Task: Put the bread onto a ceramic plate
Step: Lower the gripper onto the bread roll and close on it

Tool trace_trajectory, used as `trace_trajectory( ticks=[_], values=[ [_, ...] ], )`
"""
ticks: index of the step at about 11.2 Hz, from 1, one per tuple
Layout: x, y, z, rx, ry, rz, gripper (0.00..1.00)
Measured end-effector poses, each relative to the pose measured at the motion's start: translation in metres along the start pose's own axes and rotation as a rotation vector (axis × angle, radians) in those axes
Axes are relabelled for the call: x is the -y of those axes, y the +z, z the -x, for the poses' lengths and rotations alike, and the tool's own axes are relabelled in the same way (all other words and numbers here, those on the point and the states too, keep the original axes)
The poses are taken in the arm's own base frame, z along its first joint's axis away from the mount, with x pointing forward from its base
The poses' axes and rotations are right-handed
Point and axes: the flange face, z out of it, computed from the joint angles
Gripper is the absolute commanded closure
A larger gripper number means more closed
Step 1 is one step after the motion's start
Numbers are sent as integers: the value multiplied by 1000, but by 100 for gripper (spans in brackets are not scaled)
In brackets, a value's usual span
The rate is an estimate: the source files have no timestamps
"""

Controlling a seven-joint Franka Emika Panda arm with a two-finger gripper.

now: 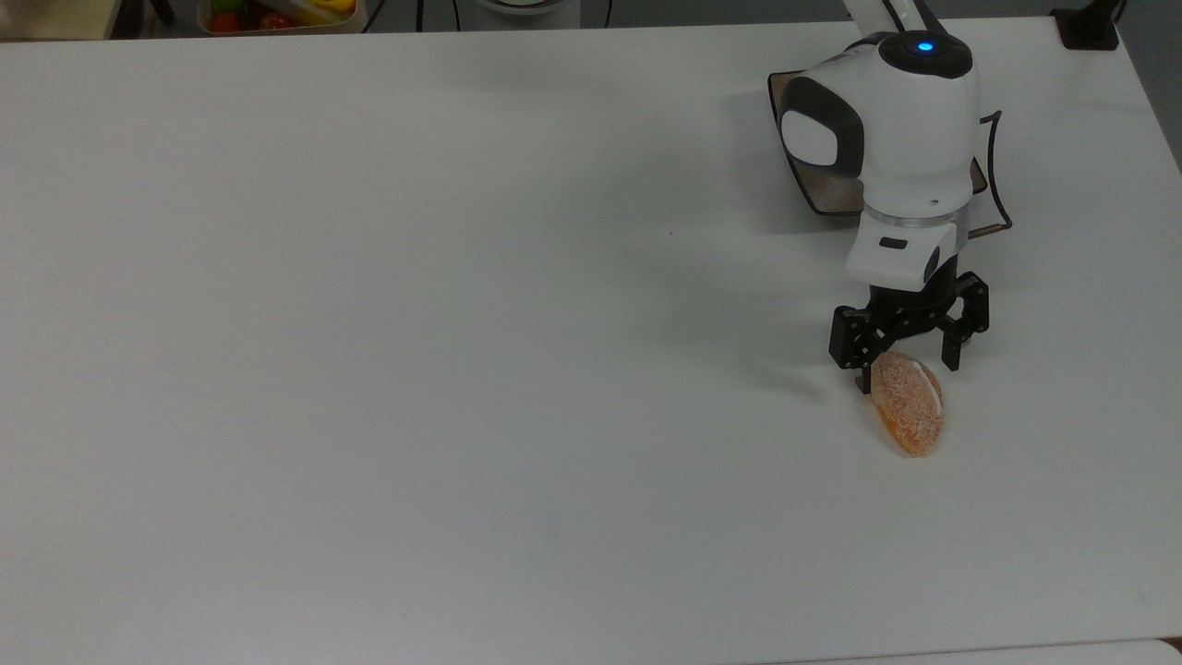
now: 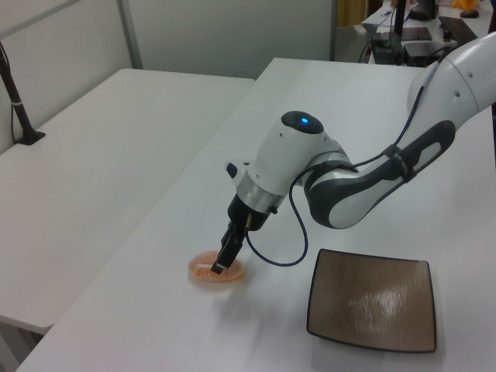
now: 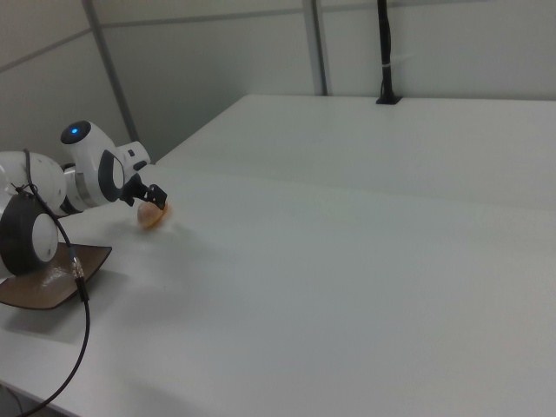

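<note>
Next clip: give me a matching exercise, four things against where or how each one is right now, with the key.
Things:
1. bread
2. ceramic plate
3. gripper
4. food container

States:
A. open, fingers either side of the bun's near end
B. at the top view's far edge, holding coloured items
C. bare, nothing on it
D. lying on the white table, not lifted

Pairs: 1-D, 2-C, 3-A, 4-B
</note>
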Motion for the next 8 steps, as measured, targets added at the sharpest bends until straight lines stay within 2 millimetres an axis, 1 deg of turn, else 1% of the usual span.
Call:
trace_trajectory(
  ticks=[3, 4, 7, 8],
  values=[
    [4, 10, 8, -1, -40, 34, 0],
    [7, 12, 11, -4, -41, 47, 5],
    [11, 16, 15, -12, -55, 68, 48],
    [11, 16, 15, -12, -55, 68, 56]
  ],
)
